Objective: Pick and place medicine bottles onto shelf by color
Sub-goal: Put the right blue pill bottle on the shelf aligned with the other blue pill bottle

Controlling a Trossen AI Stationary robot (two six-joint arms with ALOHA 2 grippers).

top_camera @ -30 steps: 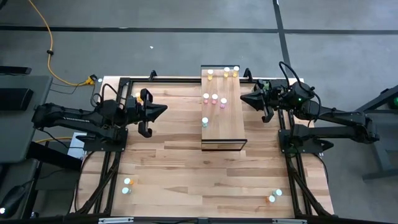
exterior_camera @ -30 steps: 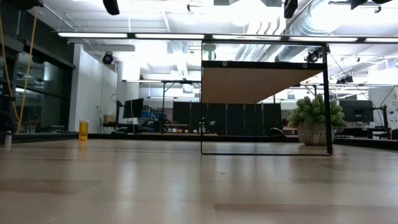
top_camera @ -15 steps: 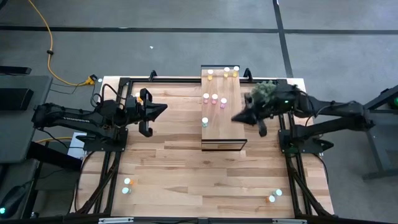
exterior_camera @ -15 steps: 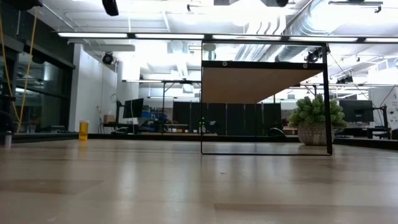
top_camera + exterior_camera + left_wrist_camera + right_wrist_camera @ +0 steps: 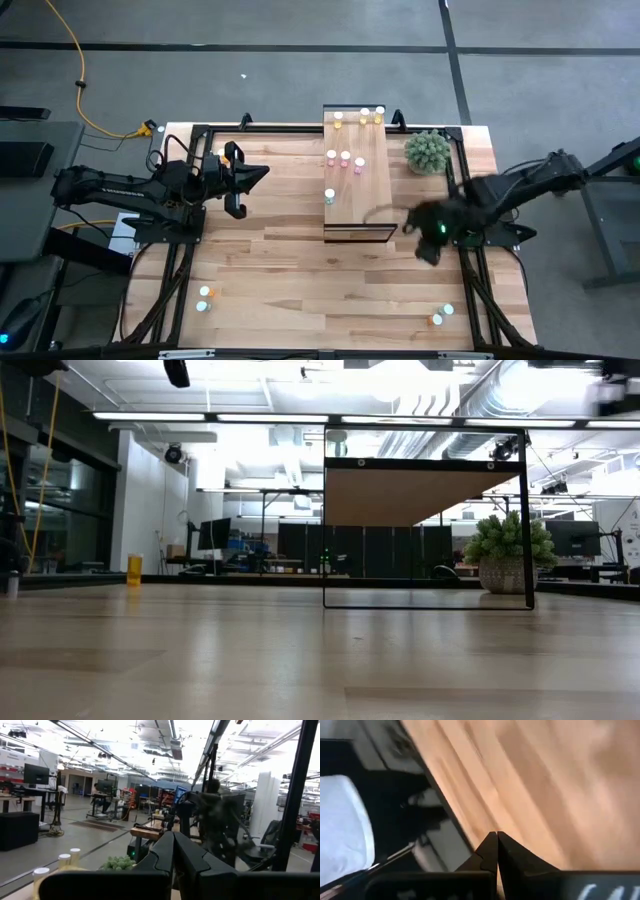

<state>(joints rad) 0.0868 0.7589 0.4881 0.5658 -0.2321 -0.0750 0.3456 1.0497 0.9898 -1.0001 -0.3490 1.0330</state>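
The shelf (image 5: 357,180) is a narrow pale board with dark frame edges, standing at the table's far middle. On its top stand small white-capped medicine bottles: yellow and orange ones (image 5: 364,116) at the far end, pink ones (image 5: 345,159) mid-way, and one blue-green (image 5: 329,196). More bottles stand on the table near left (image 5: 204,298) and near right (image 5: 442,315). My left gripper (image 5: 262,175) is shut and hovers left of the shelf. My right gripper (image 5: 420,240), blurred, is shut with nothing in it and tips down off the shelf's near right corner.
A small potted plant (image 5: 428,151) stands at the far right of the table, beside the shelf. Black frame rails (image 5: 190,230) run along both sides of the table. The wooden top (image 5: 320,280) between the near bottle groups is bare.
My right gripper has swung from the far right, beside the shelf, toward the table's near edge, sinking a lot. It has tipped from level to pointing steeply down and has rolled, staying shut. The plant that it hid now shows.
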